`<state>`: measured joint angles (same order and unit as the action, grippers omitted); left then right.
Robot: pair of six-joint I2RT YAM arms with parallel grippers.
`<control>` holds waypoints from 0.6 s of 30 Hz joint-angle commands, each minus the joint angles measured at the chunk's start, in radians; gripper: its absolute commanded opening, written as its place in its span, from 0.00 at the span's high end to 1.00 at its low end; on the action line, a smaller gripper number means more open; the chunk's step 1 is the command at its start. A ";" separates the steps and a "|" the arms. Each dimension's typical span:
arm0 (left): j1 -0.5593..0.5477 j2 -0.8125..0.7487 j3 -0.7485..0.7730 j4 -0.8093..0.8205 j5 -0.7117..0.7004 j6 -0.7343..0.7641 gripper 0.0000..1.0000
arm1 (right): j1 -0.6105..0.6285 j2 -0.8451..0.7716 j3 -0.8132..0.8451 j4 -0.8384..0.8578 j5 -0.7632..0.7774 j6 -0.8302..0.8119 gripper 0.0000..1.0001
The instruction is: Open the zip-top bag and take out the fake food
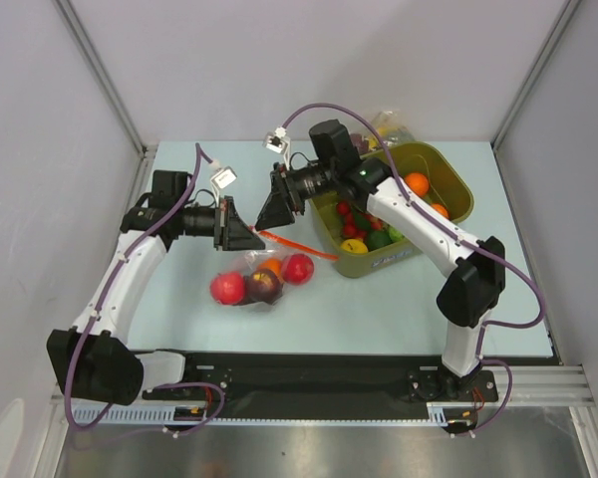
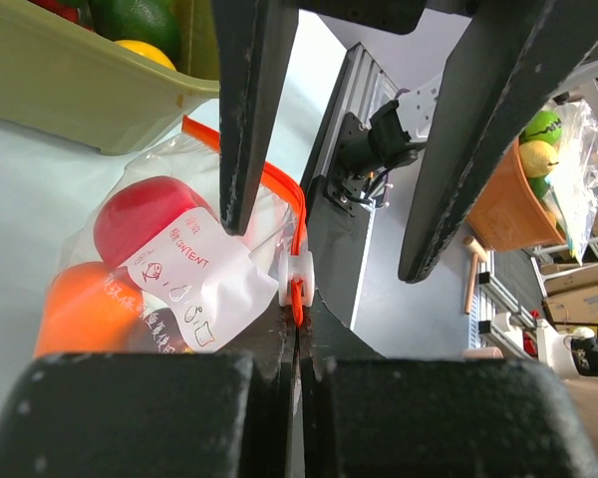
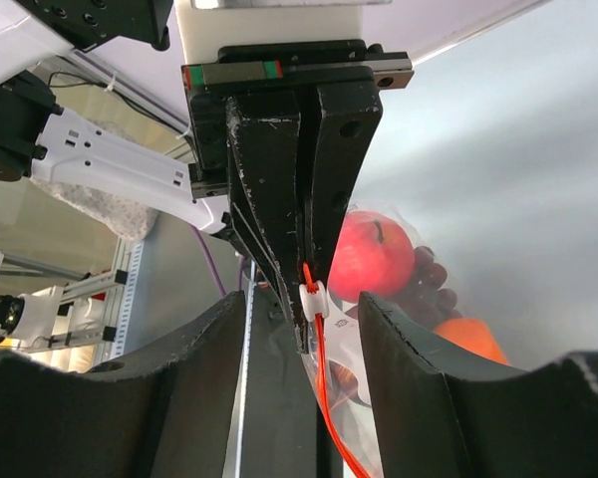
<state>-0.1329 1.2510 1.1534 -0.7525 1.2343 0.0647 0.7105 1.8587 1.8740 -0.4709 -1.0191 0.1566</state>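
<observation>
Table (image 1: 179,324); zip-top bag (image 1: 251,269); olive bin (image 1: 379,263)

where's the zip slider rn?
Left wrist view, centre: the white slider sits on the zip-top bag's red-orange strip, at the tips of the shut left gripper, open right gripper flanking it.

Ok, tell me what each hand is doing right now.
Left hand: closed, pinching the zip-top bag at its red strip.
Right hand: open, holding nothing.

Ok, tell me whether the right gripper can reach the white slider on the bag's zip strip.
Probably yes: the open right gripper straddles the white plastic slider; only the left gripper, shut on the red-orange zip strip, crowds it.
</observation>
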 commanded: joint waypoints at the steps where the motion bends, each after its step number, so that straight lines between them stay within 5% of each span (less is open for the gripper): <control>1: -0.011 0.001 0.045 0.001 0.050 0.043 1.00 | 0.003 -0.006 -0.006 0.028 -0.030 -0.005 0.46; 18: -0.025 0.004 0.040 0.033 0.048 0.018 0.99 | 0.003 0.028 -0.019 0.054 -0.101 0.023 0.52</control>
<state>-0.1486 1.2572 1.1542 -0.7574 1.2350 0.0704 0.7113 1.8816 1.8614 -0.4427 -1.0836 0.1715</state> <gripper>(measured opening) 0.007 0.482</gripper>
